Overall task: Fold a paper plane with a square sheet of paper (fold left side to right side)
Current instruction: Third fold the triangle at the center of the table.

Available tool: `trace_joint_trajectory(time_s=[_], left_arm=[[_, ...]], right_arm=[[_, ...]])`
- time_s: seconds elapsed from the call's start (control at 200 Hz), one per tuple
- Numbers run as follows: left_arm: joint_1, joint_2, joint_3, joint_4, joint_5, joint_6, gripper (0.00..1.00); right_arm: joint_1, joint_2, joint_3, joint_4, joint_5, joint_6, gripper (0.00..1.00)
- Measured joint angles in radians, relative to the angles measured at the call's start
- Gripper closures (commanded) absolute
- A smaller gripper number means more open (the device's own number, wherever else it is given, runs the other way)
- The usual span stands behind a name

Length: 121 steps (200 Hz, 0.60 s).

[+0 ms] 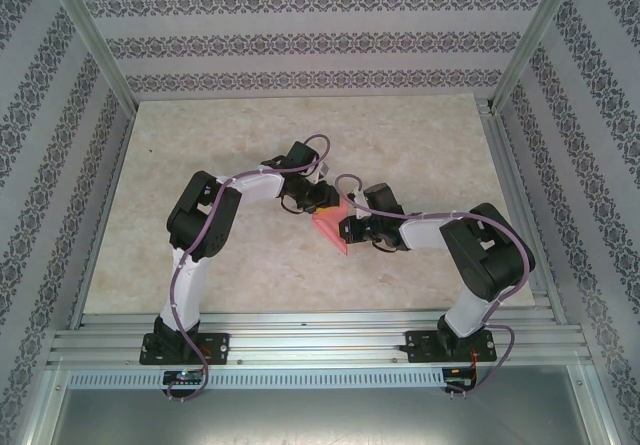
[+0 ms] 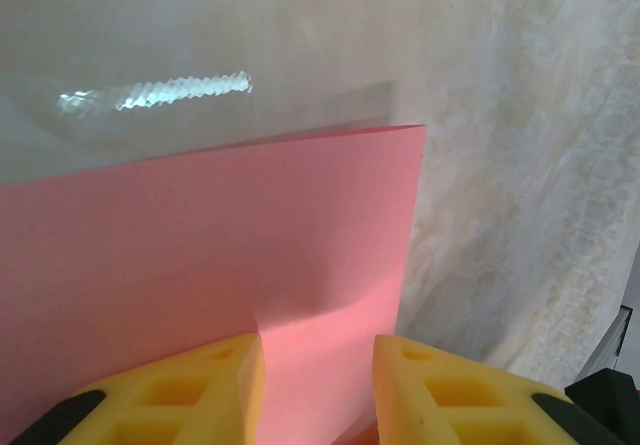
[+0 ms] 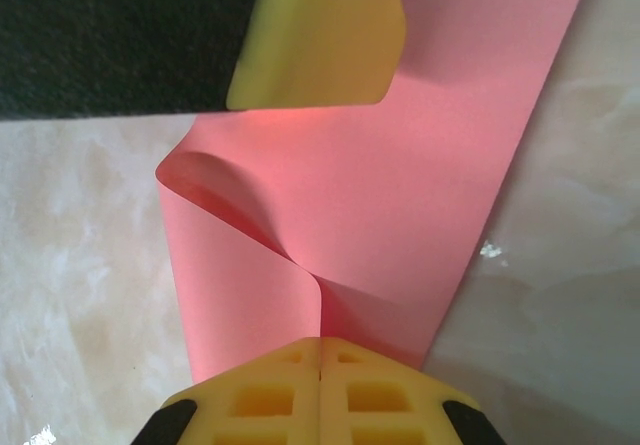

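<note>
Low in the right wrist frame, the right end effector (image 3: 320,345) is clenched on the curled edge of the square sheet of paper (image 3: 400,205), which stretches away up-frame. Beyond, the left end effector (image 2: 318,355) sits on its flat part, fingers parted, pinching nothing. Bare desk (image 3: 80,265) flanks both sides.
</note>
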Motion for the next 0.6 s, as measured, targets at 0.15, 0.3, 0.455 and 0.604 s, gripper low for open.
trace_joint_trajectory(time_s=[0.15,0.3,0.455,0.604], left_arm=[[0.0,0.0,0.0,0.0,0.0,0.0,0.64],[0.0,0.0,0.0,0.0,0.0,0.0,0.64],[0.0,0.0,0.0,0.0,0.0,0.0,0.64],[0.0,0.0,0.0,0.0,0.001,0.001,0.61]], right_arm=[[0.0,0.0,0.005,-0.007,0.004,0.0,1.0],[0.0,0.0,0.014,-0.025,0.011,0.0,1.0],[0.0,0.004,0.021,-0.035,0.011,0.0,1.0],[0.0,0.009,0.025,-0.041,0.01,0.0,1.0]])
